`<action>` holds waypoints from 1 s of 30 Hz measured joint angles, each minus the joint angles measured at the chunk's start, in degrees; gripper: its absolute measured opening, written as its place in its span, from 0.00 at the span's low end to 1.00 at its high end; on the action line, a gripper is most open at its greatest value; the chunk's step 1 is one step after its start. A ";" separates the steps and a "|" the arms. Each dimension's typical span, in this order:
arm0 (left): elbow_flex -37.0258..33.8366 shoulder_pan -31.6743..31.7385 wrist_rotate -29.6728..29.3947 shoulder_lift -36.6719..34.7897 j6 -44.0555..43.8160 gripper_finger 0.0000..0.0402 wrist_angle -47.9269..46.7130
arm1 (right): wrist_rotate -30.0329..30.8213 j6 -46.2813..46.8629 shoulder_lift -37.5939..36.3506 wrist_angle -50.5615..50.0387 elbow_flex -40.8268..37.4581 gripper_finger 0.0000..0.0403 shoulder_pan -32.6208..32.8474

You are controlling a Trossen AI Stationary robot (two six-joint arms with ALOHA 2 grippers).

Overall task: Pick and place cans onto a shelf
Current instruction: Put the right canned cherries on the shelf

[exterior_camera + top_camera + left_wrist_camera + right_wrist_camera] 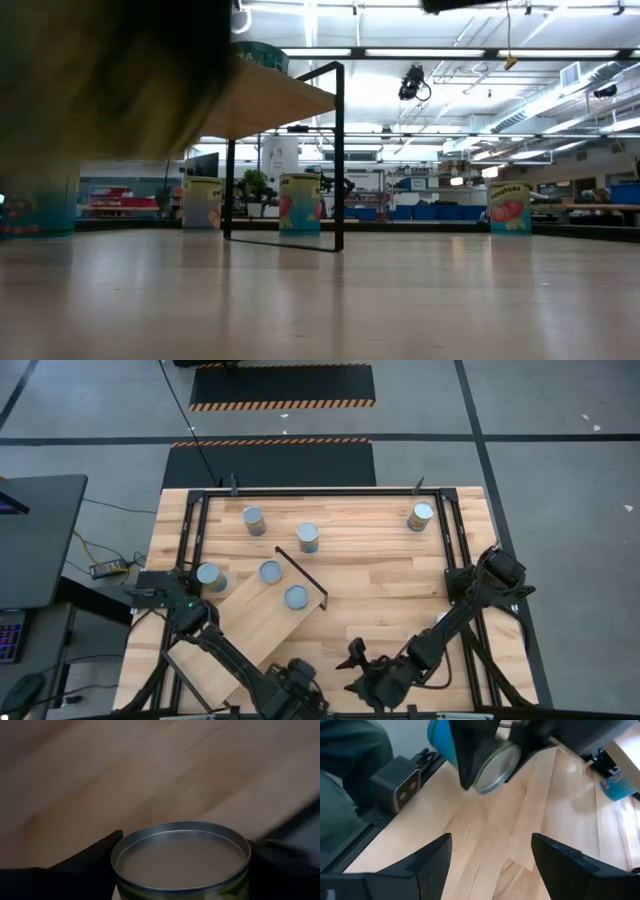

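The shelf (pixel 255 628) is a light board in a black frame, lying aslant at the table's middle left; the low view shows the shelf (pixel 285 98) raised on thin black legs. Two cans (pixel 270 571) (pixel 296 597) stand on it. Several more cans (pixel 254 520) (pixel 308 537) (pixel 421 516) (pixel 209 577) stand upright on the tabletop. My left gripper (pixel 290 685), at the near edge, is shut on one can (pixel 182 857). My right gripper (pixel 492 855), near the table's front at right of centre (pixel 365 670), is open and empty. My left gripper pinches the can between its two fingers (pixel 87 860), one on each opposite side of the can's wall just below the silver top rim (pixel 120 855). The fingers come from above, slanting down. In the right wrist view the can (pixel 492 765) is tilted and clear of the tabletop.
A black metal frame (pixel 455 550) runs along the table's far, left and right sides. The tabletop (pixel 390 590) between the shelf and the right arm is bare wood. Cables and a dark desk (pixel 40 530) lie beyond the table's left edge.
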 joint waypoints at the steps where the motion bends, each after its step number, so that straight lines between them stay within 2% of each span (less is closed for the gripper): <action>1: 1.56 -0.01 -2.03 0.00 1.95 0.78 -0.20 | 0.10 0.22 -0.43 -0.48 0.00 0.69 0.48; 5: 7.93 -0.62 -10.22 -0.02 11.90 0.80 -0.08 | 0.20 0.36 -1.82 -0.86 0.00 0.69 2.11; 8: 11.48 -1.37 -14.55 -0.09 23.30 0.80 0.35 | 0.17 0.38 -2.33 -1.02 0.00 0.69 3.06; 14: 10.43 -3.40 -21.35 -3.83 45.95 0.79 7.32 | 0.16 1.44 -2.45 -0.86 0.02 0.69 4.36; 19: 10.43 -4.67 -28.32 -7.09 53.80 0.79 7.14 | 0.01 2.94 -2.45 -1.22 0.02 0.69 4.69; 22: 10.47 -5.33 -33.13 -8.64 55.70 0.79 4.67 | 0.02 3.47 -2.45 -1.19 0.02 0.69 4.68; 24: 10.47 -6.03 -35.55 -9.05 53.63 0.79 0.72 | -0.02 3.97 -2.45 -0.96 0.02 0.69 4.68; 27: 10.45 -6.72 -37.80 -9.07 46.24 0.79 -8.14 | -0.02 4.45 -2.42 -0.95 0.00 0.69 4.64; 30: 10.43 -8.16 -40.91 -9.47 34.46 0.79 -20.19 | -0.02 4.41 -2.40 -0.85 0.02 0.69 4.52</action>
